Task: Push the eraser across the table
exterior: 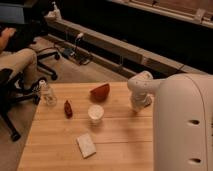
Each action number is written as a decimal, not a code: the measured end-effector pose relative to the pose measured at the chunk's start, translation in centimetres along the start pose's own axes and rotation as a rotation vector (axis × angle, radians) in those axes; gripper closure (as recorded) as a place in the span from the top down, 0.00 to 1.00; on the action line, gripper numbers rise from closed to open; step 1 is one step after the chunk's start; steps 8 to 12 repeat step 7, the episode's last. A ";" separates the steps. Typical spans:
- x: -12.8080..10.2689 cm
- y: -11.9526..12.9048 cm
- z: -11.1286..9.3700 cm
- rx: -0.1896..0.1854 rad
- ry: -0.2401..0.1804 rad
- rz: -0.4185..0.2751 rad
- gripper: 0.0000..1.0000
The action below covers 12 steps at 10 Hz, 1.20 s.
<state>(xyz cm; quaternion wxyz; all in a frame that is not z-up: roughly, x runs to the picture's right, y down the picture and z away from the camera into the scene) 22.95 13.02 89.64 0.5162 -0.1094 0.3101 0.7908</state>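
The wooden table (120,150) fills the lower part of the camera view. My white arm covers its right side, and the gripper (135,106) points down at the table top near the right of the middle, to the right of a white cup (95,114). The dark grey eraser does not show; it is hidden or out of view. A larger cream-white block (86,145) lies flat near the front, apart from the gripper.
A red rounded object (100,92) lies at the table's far edge. A small dark red bottle (67,108) and a clear plastic bottle (47,93) stand at the left. A seated person (15,57) and office chair are beyond the left edge.
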 end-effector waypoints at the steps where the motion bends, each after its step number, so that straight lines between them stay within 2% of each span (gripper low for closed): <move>1: -0.4 -0.8 -0.2 0.004 -0.007 0.020 0.00; 2: -0.8 -1.3 -0.5 0.005 -0.013 0.033 0.00; 3: -1.0 -0.9 -1.6 -0.041 -0.030 0.046 0.00; 5: -0.4 0.8 -3.4 -0.122 -0.034 0.055 0.03; 6: 0.0 1.1 -4.1 -0.150 -0.028 0.065 0.04; 12: 0.0 1.0 -4.1 -0.150 -0.029 0.065 0.04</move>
